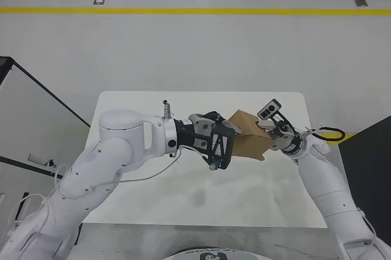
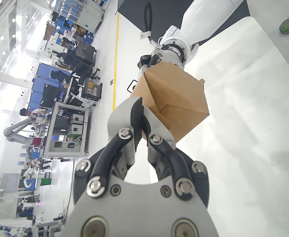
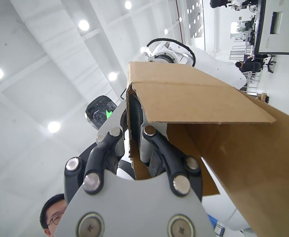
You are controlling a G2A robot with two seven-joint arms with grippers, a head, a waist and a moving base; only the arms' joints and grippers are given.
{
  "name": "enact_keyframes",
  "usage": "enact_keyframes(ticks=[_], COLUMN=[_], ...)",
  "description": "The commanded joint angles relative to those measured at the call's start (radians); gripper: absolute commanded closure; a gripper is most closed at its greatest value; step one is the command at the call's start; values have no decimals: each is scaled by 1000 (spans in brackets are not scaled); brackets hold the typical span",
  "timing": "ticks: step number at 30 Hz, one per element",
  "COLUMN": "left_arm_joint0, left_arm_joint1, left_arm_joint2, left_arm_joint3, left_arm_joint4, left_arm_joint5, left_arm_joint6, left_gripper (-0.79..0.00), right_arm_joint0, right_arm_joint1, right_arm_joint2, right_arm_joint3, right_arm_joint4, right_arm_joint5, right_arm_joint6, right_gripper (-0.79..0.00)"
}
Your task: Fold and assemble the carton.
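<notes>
A brown cardboard carton (image 1: 249, 138) is held in the air above the white table (image 1: 156, 195), between the two arms. My left gripper (image 1: 229, 144) is shut on the carton's near edge (image 2: 144, 119), its fingers pinching a wall of the box (image 2: 176, 94). From the other side my right gripper (image 1: 273, 138) is shut on a cardboard panel, which passes between its fingers (image 3: 134, 114). A loose flap (image 3: 196, 104) of the carton juts out sideways over the right gripper. The carton's underside is hidden in the top view.
The table's right edge borders a dark floor mat (image 1: 377, 149). A pale grey panel with a black frame (image 1: 13, 110) stands off the table's left side. Bare table surface lies beneath and in front of the carton.
</notes>
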Motion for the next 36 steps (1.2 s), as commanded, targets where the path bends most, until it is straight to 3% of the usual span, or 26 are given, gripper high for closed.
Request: enact_keyframes(ticks=[1,36], left_arm_joint0=[1,30], left_arm_joint1=[0,6], left_arm_joint2=[-1,-22], left_arm_joint3=[1,-1], left_arm_joint4=[-5,23], left_arm_joint5=[1,20], left_arm_joint6=[2,60], left_gripper=[0,0], right_arm_joint0=[2,-10], right_arm_joint1=[-1,-14], right_arm_joint2=[-2,-21], right_arm_joint3=[0,-30], right_arm_joint4=[6,59], right_arm_joint5=[-3,-34], right_arm_joint6=[11,-43], right_gripper=[0,0])
